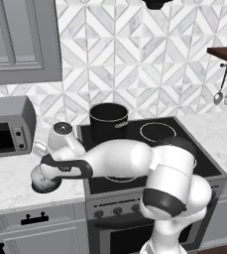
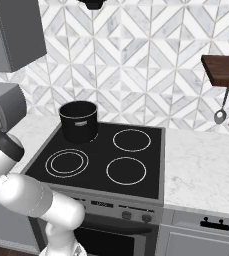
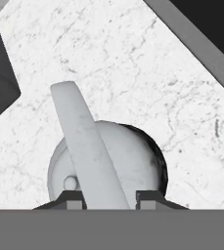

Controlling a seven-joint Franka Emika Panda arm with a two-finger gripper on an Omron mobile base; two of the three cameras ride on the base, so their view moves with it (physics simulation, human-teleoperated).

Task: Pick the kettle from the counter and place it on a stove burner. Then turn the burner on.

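The small silver-grey kettle (image 3: 133,161) stands on the white marble counter (image 3: 133,73), left of the stove. My gripper (image 3: 111,197) comes down on it from above, and the arched handle (image 3: 84,132) runs between the two fingertips, which do not yet press on its sides. In the left base view the hand (image 1: 48,173) hangs low over the kettle (image 1: 39,182) at the counter's (image 1: 8,186) front. The stove burner (image 2: 66,163) with two white rings lies at the cooktop's front left, bare.
A tall black pot (image 1: 108,121) stands on the back left burner. A grey toaster oven (image 1: 6,126) sits on the counter behind the kettle. Stove knobs (image 2: 136,216) line the front panel. Utensils (image 2: 221,116) hang at the right under a wooden shelf.
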